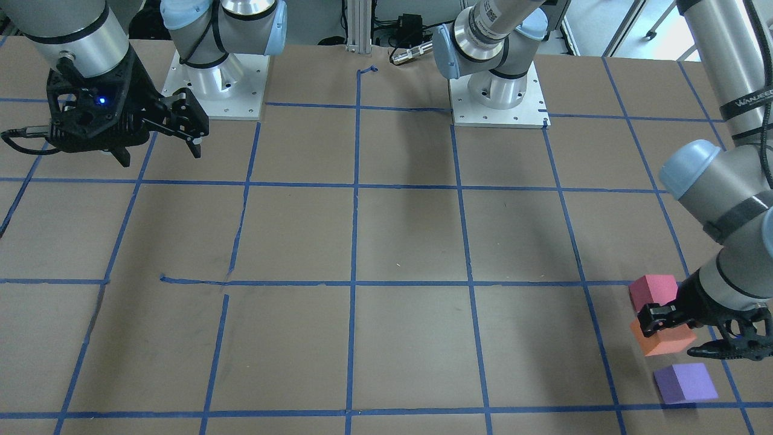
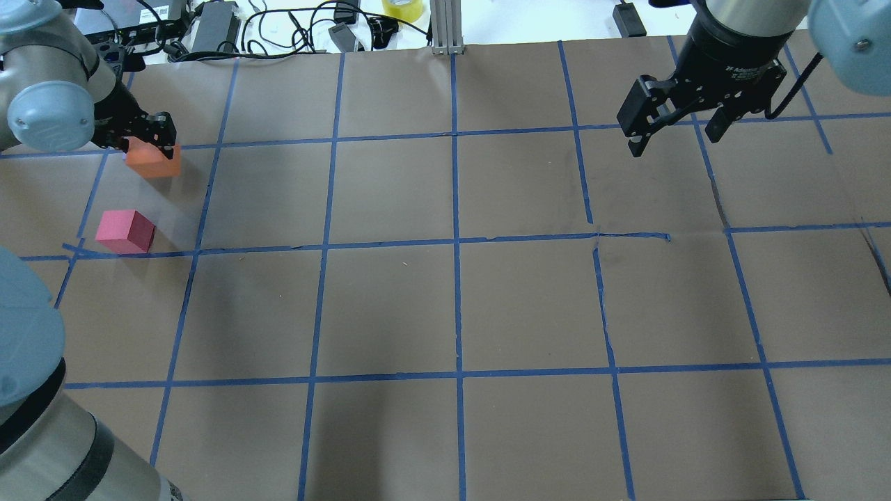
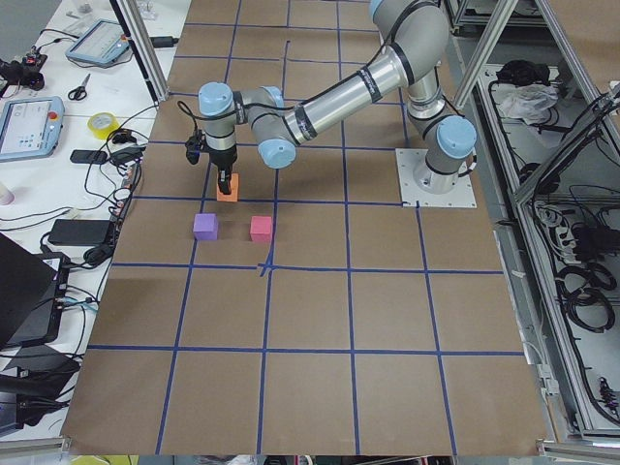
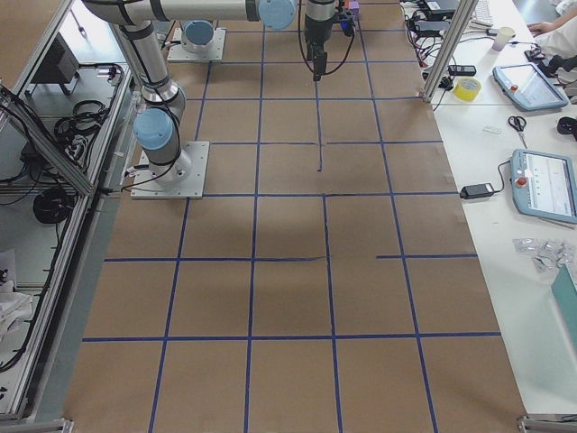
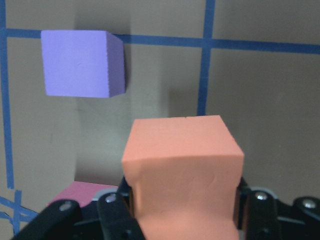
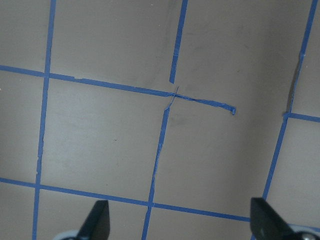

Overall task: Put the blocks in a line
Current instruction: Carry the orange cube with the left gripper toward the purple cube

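My left gripper is shut on the orange block and holds it low over the table at the far left side. The left wrist view shows the orange block squeezed between the fingers. The purple block lies on the table just beyond it, and the pinkish-red block just nearer the robot. In the overhead view the orange block and the pinkish-red block show, while the purple one is hidden behind the arm. My right gripper is open, empty and hangs high at the far right.
Blue tape lines mark a grid on the brown table. The two arm bases stand at the robot's edge. Cables, a power brick and a yellow tape roll lie past the far edge.
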You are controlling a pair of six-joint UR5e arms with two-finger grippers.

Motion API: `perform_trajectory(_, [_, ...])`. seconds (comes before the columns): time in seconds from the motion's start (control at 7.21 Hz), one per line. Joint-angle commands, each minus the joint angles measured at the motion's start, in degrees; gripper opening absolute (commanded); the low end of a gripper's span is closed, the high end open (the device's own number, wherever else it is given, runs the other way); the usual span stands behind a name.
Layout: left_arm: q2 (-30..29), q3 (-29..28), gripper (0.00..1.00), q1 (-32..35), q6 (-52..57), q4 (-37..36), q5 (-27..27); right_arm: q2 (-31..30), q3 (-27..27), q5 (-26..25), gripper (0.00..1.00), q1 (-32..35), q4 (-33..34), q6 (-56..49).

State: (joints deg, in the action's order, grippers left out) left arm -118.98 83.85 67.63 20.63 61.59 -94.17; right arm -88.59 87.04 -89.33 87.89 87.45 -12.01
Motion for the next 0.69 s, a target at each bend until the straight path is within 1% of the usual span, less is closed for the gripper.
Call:
perform_trajectory(0.0, [-2.39, -3.59, 0.16, -3.54, 4.07, 4.74, 0.74, 0.00, 0.06, -0.49, 1.00, 0.00, 0.00, -0.12])
perform_trajectory(0.14, [-4.49, -4.13, 0.15, -3.99, 4.16, 4.68, 0.83, 0.00, 0.06, -0.41, 1.00, 0.00, 0.00, -0.12])
perform_trajectory(0.28, [-5.38, -5.79, 0.13, -4.08, 4.16, 4.94, 0.66, 0.00, 0.06, -0.32, 1.00, 0.00, 0.00, -0.03])
perform_trajectory(0.55, [-5.48, -7.38, 0.13, -4.34, 4.51, 5.12, 0.66, 0.00, 0.06, -0.32, 1.00, 0.00, 0.00, -0.03])
